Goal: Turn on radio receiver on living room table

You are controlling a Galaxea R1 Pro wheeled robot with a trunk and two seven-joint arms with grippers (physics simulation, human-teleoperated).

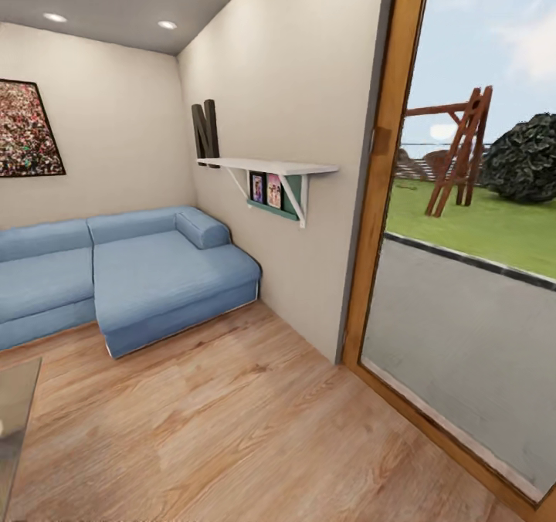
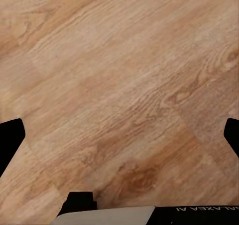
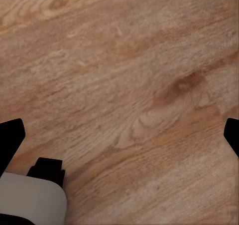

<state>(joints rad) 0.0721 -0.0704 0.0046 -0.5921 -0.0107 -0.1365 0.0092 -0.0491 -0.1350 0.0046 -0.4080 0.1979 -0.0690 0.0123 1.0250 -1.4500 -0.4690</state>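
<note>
Wood-grain floor (image 1: 232, 422) runs under a robot in transit through a living room, with the radio not visible from this spot. A grey-beige slab corner at the head view's 8 o'clock edge is probably the table (image 1: 15, 398), though too little of it shows to be sure, and nothing can be seen on it.

The step in hand appears to be finding and approaching the table. Doing it well likely means turning the base and head toward 8 o'clock until the whole tabletop comes into view, then stopping square to it and near enough to reach, before either arm lifts.

The left claw (image 2: 119, 135) hangs over bare floor, its dark fingertips (image 2: 11, 135) spread wide at the frame's edges and holding nothing. The right claw (image 3: 119, 135) hangs likewise over the boards, fingertips (image 3: 11, 137) apart and empty.

A blue corner sofa (image 1: 154, 275) sits at 9 to 10 o'clock, close beside the likely route. A white wall shelf (image 1: 270, 168) with small pictures juts out at 12 o'clock, and a wood-framed glass door (image 1: 386, 167) onto a lawn takes up 3 o'clock. A speckled painting (image 1: 27, 128) hangs at 10 o'clock. The open floor ahead looks clear for turning; the sofa's near corner is the thing to avoid.
</note>
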